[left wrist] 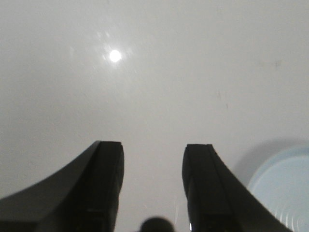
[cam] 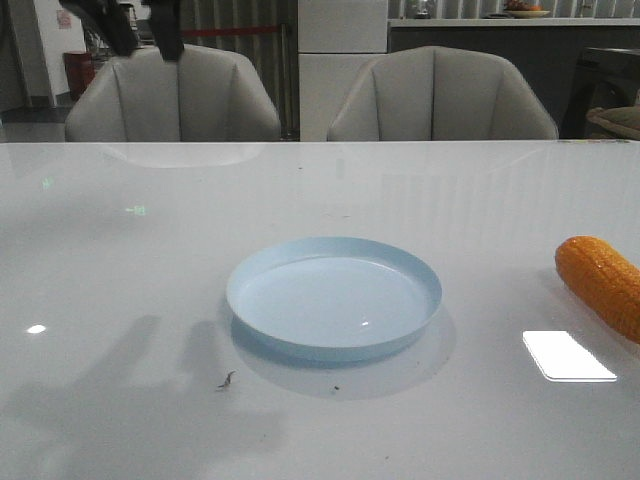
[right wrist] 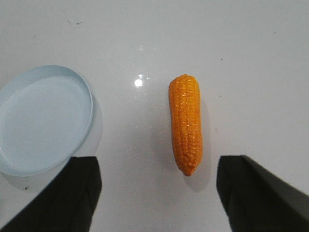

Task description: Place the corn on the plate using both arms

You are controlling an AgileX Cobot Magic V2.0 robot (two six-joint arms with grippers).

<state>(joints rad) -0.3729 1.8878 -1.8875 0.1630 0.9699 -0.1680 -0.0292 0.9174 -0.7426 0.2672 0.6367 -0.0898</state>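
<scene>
Front view: the plate [cam: 334, 297] sits at the centre of the white counter [cam: 150, 250], bare of any load. The corn [cam: 603, 284] lies on the counter at the right edge of the frame, well apart from the plate and partly cut off.

Right wrist view: the right gripper [right wrist: 157, 193] hangs above the counter with its jaws spread wide; the corn [right wrist: 186, 123] lies lengthwise above the gap between them, untouched, and the plate [right wrist: 41, 121] is at the left.

Left wrist view: the left gripper [left wrist: 152, 183] is held over bare counter, jaws apart and holding nothing, with the plate's rim [left wrist: 282, 188] at the lower right.
</scene>
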